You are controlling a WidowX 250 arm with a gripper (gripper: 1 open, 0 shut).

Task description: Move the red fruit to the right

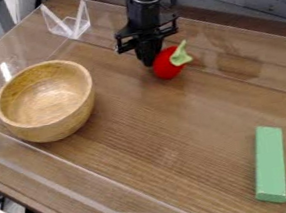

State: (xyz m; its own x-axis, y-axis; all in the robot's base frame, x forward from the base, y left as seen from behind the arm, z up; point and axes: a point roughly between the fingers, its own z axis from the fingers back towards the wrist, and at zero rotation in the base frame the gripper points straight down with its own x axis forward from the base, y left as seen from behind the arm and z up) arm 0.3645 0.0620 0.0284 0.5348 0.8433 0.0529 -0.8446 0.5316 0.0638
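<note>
In the single camera view, the end effector [151, 56] is pointed down at the far middle of the bench [154, 157], its dark fingers set against the left upper side of the red fruit [168, 63]. Whether the jaws are apart or clamped on the fruit cannot be told; their tips are merged with its red surface. The fruit is seen resting on the bench, its green stem turned up and right. A slip is judged likely: a rounded toy touched off-centre may be squeezed out sideways or rolled away. The wooden bowl [45, 101] at left and the green block [269, 164] at near right are well apart, so no collision is expected.
</note>
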